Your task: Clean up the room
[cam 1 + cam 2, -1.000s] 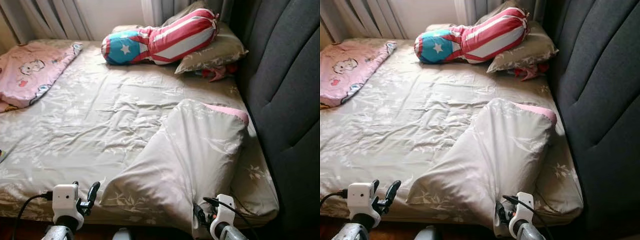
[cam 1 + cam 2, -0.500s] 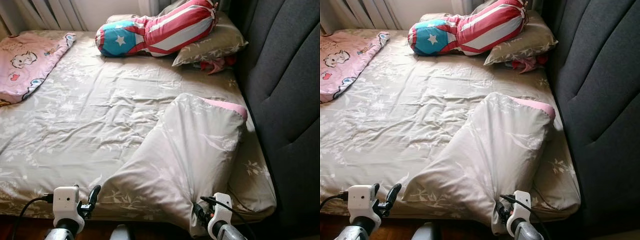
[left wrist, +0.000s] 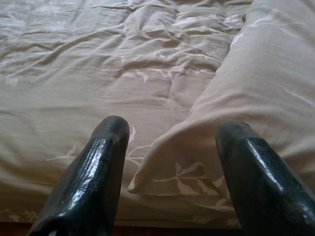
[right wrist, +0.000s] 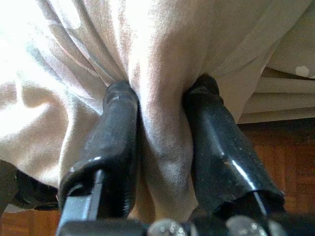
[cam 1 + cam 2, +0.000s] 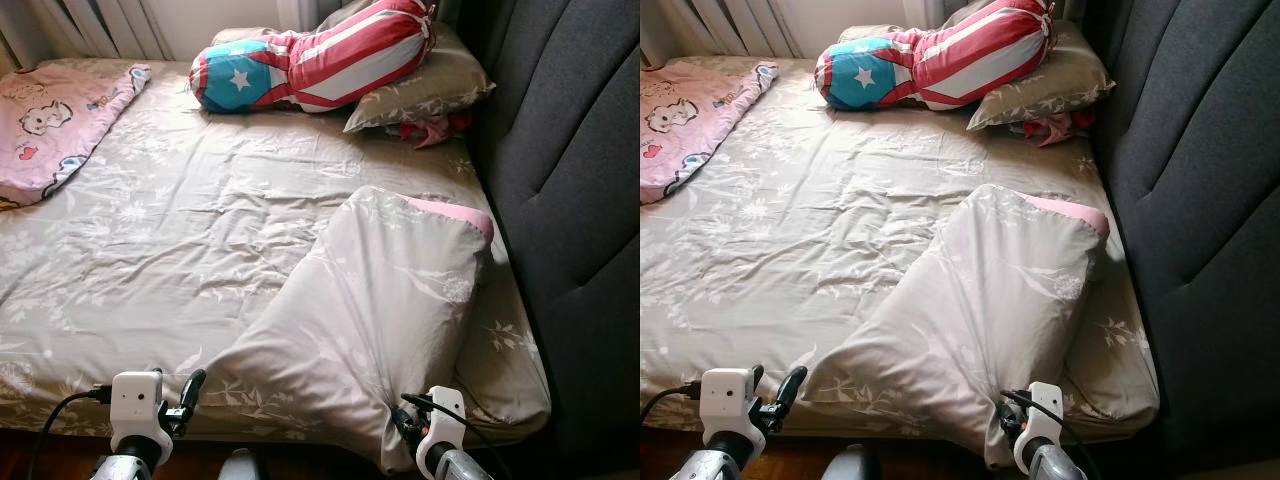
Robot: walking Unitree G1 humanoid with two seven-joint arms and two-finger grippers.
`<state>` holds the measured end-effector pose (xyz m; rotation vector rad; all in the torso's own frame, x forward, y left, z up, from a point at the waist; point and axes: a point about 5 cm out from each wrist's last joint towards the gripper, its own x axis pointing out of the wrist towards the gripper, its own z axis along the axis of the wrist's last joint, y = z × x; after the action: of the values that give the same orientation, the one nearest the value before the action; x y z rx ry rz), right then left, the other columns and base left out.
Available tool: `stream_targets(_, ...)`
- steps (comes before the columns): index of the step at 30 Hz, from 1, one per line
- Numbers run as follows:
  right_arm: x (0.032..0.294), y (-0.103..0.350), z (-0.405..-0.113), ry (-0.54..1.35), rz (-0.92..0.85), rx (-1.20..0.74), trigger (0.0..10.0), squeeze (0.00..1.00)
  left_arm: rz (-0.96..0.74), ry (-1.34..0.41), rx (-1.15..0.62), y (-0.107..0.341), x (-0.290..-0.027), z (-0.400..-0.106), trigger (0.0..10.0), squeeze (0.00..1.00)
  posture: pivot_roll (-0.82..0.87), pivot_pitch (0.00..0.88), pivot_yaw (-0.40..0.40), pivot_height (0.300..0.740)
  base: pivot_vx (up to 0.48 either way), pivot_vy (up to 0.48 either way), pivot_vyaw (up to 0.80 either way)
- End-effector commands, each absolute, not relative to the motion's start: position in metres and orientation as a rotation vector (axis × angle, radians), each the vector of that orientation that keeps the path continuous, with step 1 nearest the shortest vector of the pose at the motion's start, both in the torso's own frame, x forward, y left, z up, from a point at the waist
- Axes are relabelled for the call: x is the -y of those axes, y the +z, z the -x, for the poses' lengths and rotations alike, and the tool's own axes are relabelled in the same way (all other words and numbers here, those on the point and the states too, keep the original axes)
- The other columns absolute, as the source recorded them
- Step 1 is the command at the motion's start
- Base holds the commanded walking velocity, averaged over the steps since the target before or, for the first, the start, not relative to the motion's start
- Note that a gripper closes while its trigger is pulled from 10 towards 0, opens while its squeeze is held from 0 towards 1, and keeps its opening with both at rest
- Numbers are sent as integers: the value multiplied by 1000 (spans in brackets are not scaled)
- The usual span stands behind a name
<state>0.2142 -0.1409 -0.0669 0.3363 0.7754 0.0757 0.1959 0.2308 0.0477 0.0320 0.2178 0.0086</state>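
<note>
The right end effector (image 4: 160, 142) is pinching the pillow (image 5: 380, 310) corner; the left end effector (image 3: 170, 172) is hanging open, bed (image 5: 180, 230) tidying barely begun.

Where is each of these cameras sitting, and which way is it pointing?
Head cameras: look forward and down over the bed; left gripper and right gripper show below.
Left wrist: looks along open fingers toward a corner of the pillow.
Right wrist: looks along fingers pinching pillow fabric.
All views share the pillow.
</note>
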Motion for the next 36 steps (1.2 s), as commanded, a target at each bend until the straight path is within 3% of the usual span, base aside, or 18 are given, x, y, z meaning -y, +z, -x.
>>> stream_targets(1,140,-82,-191,56,-338,-885,0,0,-47,7,-249,41,-231,-191,10000,0,178,123,-8,660,0,0,0)
stream_targets(10,158,-67,-216,-56,-298,-794,0,0,-48,18,-255,39,-232,-189,10000,0,163,131,-8,660,0,0,0)
stream_targets(16,193,-29,-265,-167,-223,-610,0,0,-48,22,-251,39,-234,-194,10000,0,135,142,-3,660,0,0,0)
stream_targets(20,234,13,-299,-259,-111,-460,0,0,-48,23,-252,38,-234,-195,10000,0,122,138,-3,660,0,0,0)
stream_targets(24,253,30,-308,-313,-69,-410,0,0,-47,24,-250,38,-234,-196,10000,0,116,138,-5,660,0,0,0)
stream_targets(28,292,55,-311,-455,-5,-346,0,0,-45,23,-248,38,-234,-197,10000,0,112,141,-4,660,0,0,0)
stream_targets(36,326,66,-299,-614,38,-322,0,0,-49,29,-254,36,-237,-196,10000,0,107,148,0,660,0,0,0)
